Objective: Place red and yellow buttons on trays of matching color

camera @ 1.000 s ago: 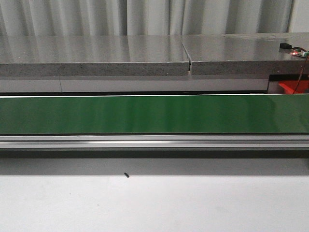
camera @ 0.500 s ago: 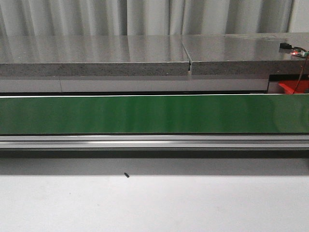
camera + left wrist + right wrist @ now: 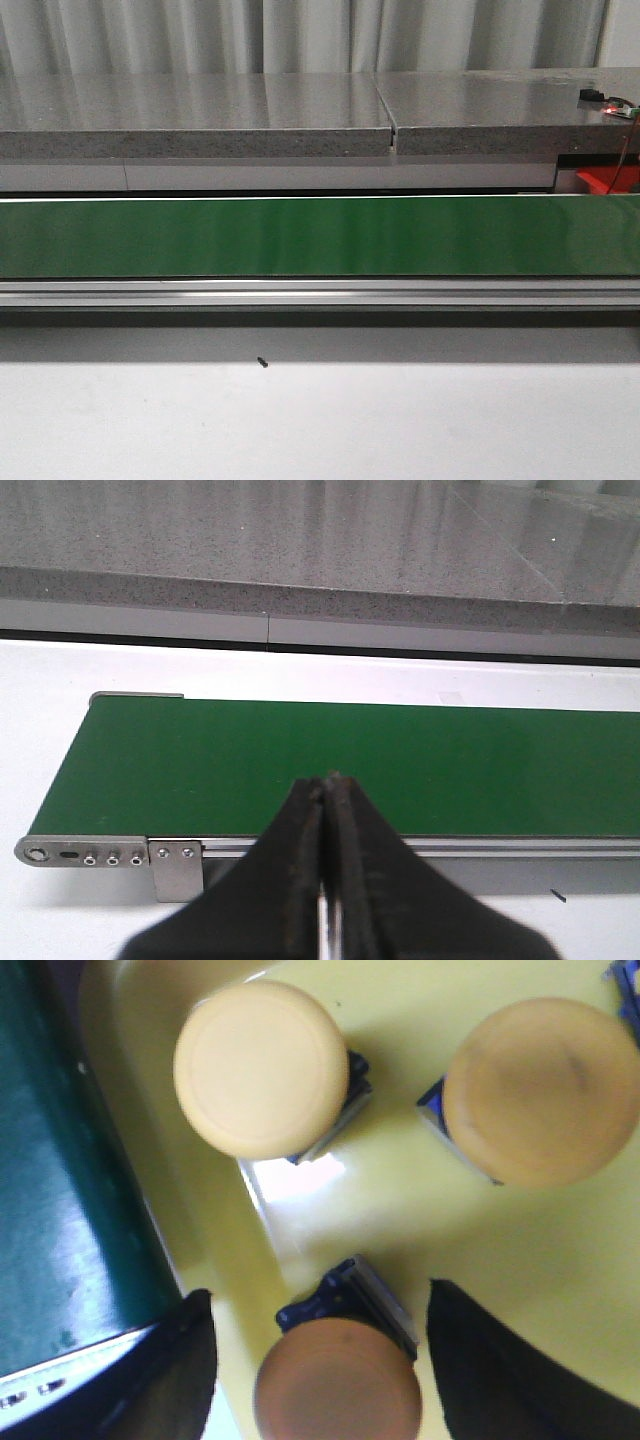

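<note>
Right gripper (image 3: 320, 1360): jaws spread wide around a yellow button (image 3: 338, 1380) standing in the yellow tray (image 3: 520, 1250); two further yellow buttons (image 3: 262, 1068) beyond; left gripper (image 3: 328, 790): jaws closed, empty, above green conveyor belt (image 3: 300, 765); grey surface (image 3: 320, 110) behind.

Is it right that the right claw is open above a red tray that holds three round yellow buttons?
Not quite: the tray is yellow, not red. The right wrist view shows the right claw open above it, with three round yellow buttons inside.
</note>
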